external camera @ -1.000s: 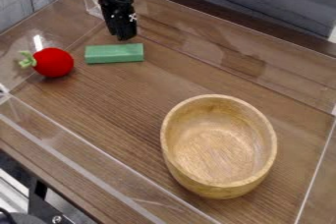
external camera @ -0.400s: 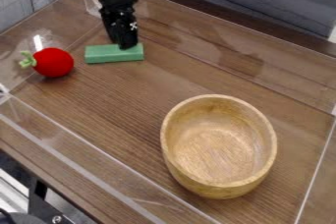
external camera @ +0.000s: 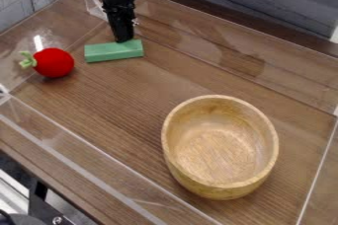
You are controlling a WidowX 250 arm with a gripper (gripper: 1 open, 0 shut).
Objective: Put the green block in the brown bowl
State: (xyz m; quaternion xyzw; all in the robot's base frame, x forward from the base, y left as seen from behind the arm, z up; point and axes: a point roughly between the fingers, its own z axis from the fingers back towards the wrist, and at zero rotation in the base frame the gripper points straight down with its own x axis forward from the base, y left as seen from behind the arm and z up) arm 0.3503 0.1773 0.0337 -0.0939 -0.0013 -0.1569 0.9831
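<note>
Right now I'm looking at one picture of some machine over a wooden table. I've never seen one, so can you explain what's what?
The dark thing at the top is a robot arm's gripper, a two-fingered claw pointing down. The single picture comes from a camera looking down at the wooden table at a slant. On it lie a green block, a red fruit to its left, and a big empty wooden bowl nearer the camera. The fingers are together at the block's right end. The block lies flat, and it is not gripped.
</note>
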